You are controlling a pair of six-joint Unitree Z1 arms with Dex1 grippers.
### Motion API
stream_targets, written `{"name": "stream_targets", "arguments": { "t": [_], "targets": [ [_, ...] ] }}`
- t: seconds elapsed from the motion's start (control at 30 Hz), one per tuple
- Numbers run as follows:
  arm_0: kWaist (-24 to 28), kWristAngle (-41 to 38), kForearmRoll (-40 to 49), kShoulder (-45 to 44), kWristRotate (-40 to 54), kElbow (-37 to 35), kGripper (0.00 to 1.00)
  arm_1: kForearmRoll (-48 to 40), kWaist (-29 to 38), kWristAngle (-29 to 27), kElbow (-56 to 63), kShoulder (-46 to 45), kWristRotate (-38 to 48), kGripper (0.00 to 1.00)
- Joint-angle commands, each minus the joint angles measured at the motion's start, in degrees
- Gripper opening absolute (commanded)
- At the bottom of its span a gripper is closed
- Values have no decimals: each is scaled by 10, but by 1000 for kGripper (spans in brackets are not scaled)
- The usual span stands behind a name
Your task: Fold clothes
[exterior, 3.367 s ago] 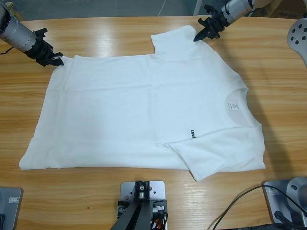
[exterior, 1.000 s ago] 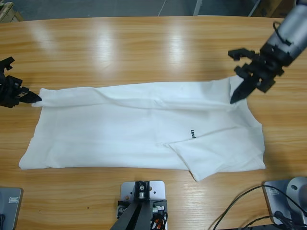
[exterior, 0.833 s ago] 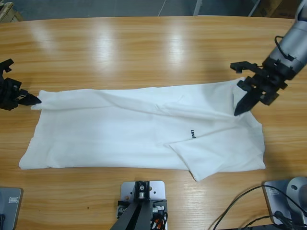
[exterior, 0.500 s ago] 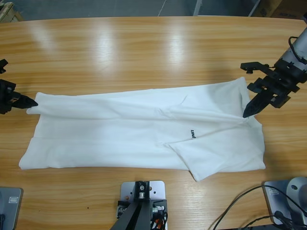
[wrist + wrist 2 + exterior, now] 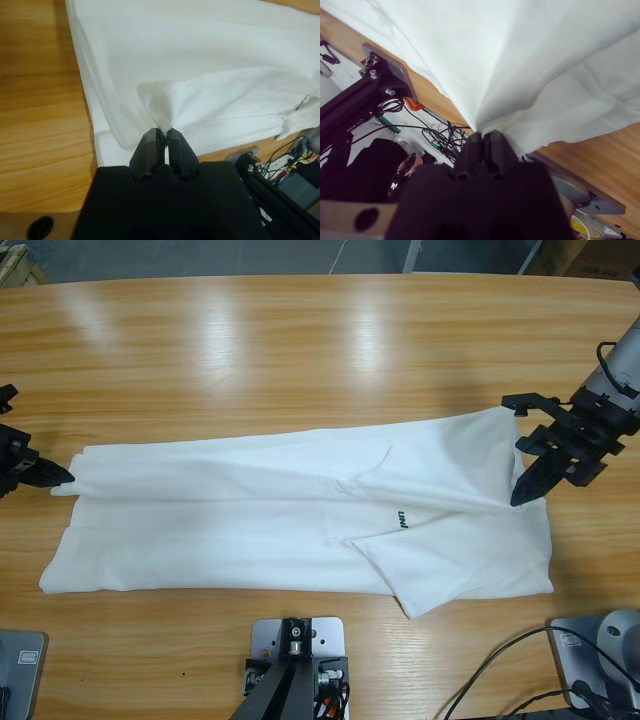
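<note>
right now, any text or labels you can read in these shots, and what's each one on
"UNI": small dark letters on the chest of the white T-shirt, at in the high view; they run sideways and the rest of the word is hidden under the folded sleeve.
In the left wrist view the same print shows only as a tiny dark mark, too small to read.
Nothing else readable in any view.

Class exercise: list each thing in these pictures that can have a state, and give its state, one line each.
T-shirt: flat on the table, far long edge folded over towards the near edge, both ends of the fold pinched.
Left hand: shut on the T-shirt's corner.
Right hand: shut on bunched T-shirt cloth.
</note>
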Motion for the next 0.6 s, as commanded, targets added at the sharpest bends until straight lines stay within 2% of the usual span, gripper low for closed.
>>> {"name": "stream_targets", "arguments": {
  "t": [0.03, 0.07, 0.1, 0.13, 0.17, 0.27, 0.4, 0.47, 0.6],
  "targets": [
    [10, -7, 22, 51, -22, 1, 0, 0, -5, 23, 24, 31, 24, 271],
    [11, -6, 28, 55, -24, 0, 101, 1, -5, 25, 28, 32, 34, 638],
    [11, -6, 31, 58, -23, -1, 598, 1, -5, 25, 31, 29, 40, 941],
    [11, -6, 31, 56, -23, -1, 912, 1, -5, 22, 33, 21, 45, 999],
    [11, -6, 32, 52, -23, -1, 971, 1, -5, 16, 36, 11, 55, 1000],
    [11, -6, 35, 33, -22, -1, 977, 2, -5, -28, 41, -38, 96, 1000],
    [8, -6, 41, 7, -20, -4, 980, 1, -5, -57, 32, -79, 110, 1000],
    [-7, -14, 47, 10, -18, -12, 982, -8, -5, -63, 25, -98, 110, 1000],
    [-73, -21, 46, 14, -5, -31, 982, -46, 20, -44, 18, -135, 104, 982]
  ]
}}
